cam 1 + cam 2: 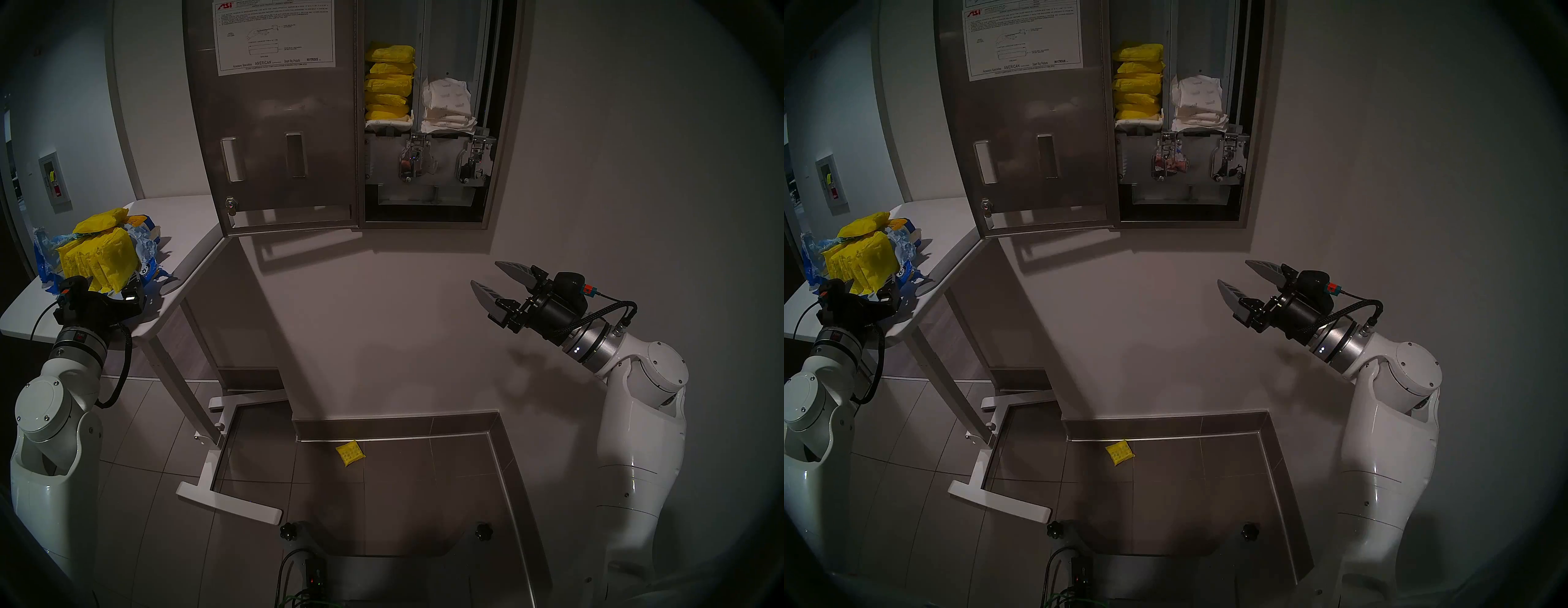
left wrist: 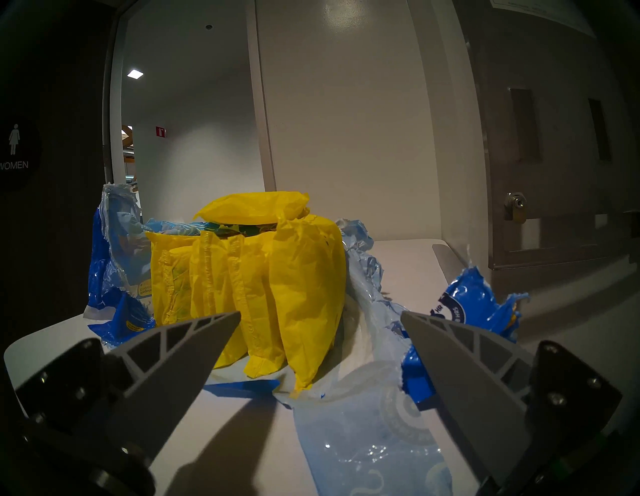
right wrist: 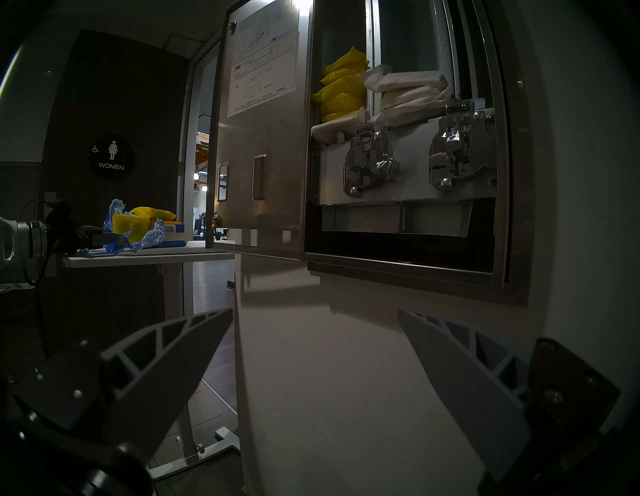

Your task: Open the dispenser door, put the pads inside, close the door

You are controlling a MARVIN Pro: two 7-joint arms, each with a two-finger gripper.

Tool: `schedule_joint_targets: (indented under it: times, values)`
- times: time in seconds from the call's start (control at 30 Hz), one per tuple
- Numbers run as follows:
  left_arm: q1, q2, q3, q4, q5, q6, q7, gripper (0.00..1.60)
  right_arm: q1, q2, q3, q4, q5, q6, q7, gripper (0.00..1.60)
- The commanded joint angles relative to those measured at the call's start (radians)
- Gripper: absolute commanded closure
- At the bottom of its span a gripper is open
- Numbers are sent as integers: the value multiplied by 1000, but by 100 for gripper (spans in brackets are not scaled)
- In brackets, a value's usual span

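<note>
"WOMEN" sign [image 3: 111,157]; "ASI" heads the dispenser door [image 1: 288,148] sheet. Perhaps five yellow pads [image 1: 389,83] are stacked inside. Left gripper [image 2: 320,320] and right gripper [image 1: 488,276] gape empty.

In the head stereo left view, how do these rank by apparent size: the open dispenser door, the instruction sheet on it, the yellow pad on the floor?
1. dispenser door
2. instruction sheet, cut off by the top edge
3. yellow pad on the floor, clearly smallest; it also lies nearer the camera

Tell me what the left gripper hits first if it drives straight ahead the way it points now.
Most likely the upright yellow pads on the torn blue bag. The left gripper has its jaws open and level, aimed at that bunch, with only table and torn bag plastic between. Exact depth is unclear.
</note>
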State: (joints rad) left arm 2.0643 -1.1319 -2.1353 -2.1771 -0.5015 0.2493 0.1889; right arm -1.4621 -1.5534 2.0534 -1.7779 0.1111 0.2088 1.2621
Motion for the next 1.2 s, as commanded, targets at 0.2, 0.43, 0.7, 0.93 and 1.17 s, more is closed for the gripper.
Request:
schedule_joint_targets:
  times: [0.2,0.43,0.7,0.93,1.17]
  values:
    - [-55,24,14,22,2,-23,4,0,25,2,-2,-26,9,2,1,0]
    - [-61,23,6,23,-3,-18,12,0,25,2,-2,-26,9,2,1,0]
    - [-44,13,-11,12,-8,-12,18,0,25,2,-2,-26,9,2,1,0]
    - [-31,10,-30,9,-11,-12,26,0,25,2,-2,-26,9,2,1,0]
    - [-31,18,-29,27,-12,-12,29,0,25,2,-2,-26,9,2,1,0]
